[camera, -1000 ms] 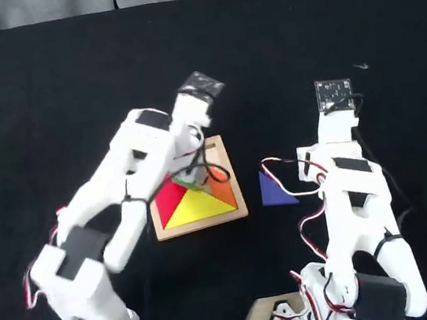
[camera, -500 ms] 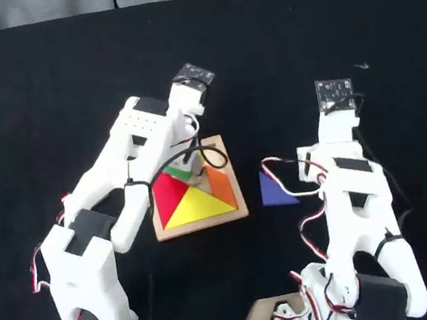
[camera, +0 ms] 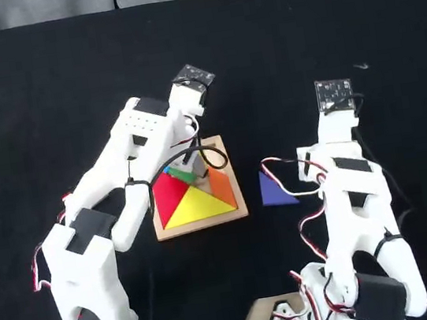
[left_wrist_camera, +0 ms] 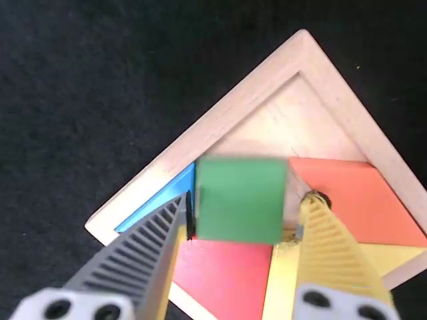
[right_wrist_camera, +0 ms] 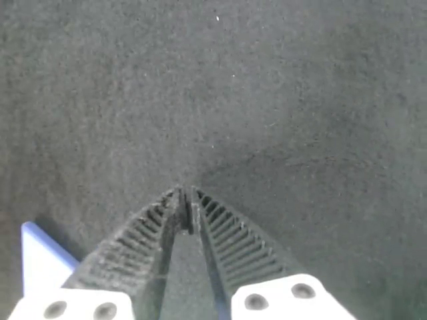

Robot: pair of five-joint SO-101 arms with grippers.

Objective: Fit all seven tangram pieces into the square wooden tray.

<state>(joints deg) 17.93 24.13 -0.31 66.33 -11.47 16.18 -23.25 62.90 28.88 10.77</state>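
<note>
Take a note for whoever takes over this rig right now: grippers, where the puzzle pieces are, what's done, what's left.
Left gripper: opening around the green square, over the tray.
Right gripper: shut, empty, above the black cloth near the blue triangle.
Done: red triangle, yellow triangle, orange piece and light blue piece lie in the tray.
Left: seat the green square, then fetch the blue triangle lying outside the tray.

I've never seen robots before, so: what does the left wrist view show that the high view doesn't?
Left wrist view adds: the left gripper opening around the green square piece, above bare wood in the square wooden tray's corner. High view adds: the right arm and a blue triangular piece on the black cloth. Shared: the tray, red triangular piece, yellow triangular piece, orange piece.
</note>
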